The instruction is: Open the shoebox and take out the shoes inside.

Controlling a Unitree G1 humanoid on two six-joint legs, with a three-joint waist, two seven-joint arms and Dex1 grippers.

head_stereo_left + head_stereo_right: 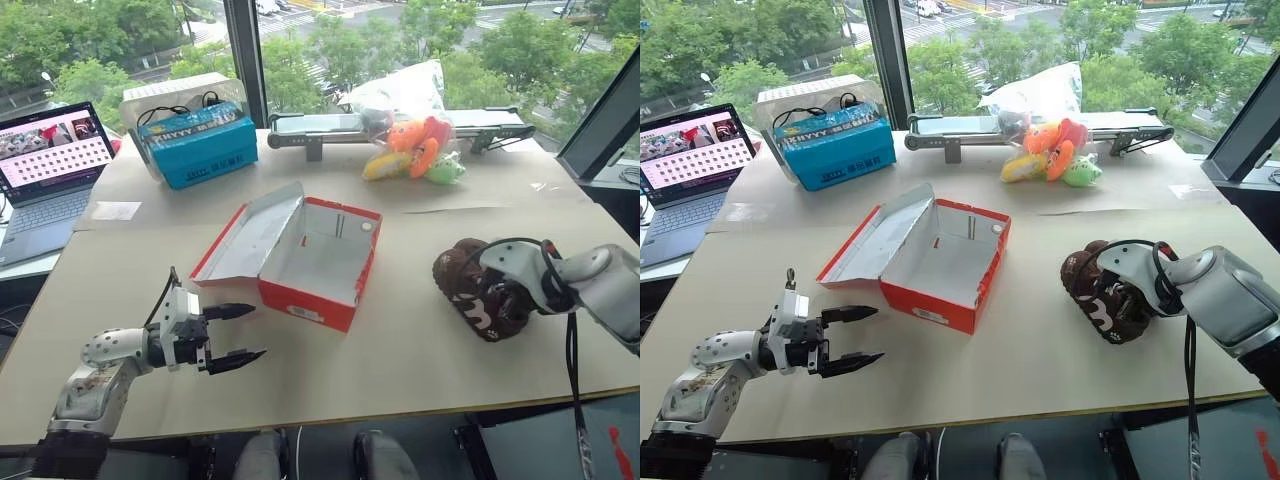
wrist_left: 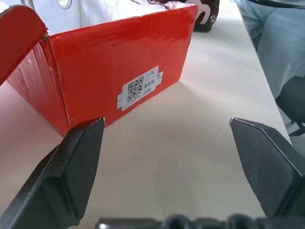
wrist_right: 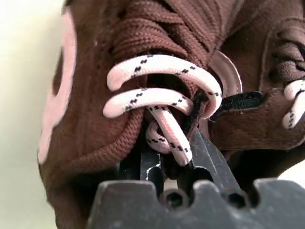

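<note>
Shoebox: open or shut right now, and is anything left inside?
Open and empty: the shoebox has its lid folded back at a slant, and its white inside is bare.

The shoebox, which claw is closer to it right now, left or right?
Left. The left claw hangs open just off the front corner of the open shoebox, not touching it. The right claw is farther off to the box's right, shut on the shoes on the table.
</note>
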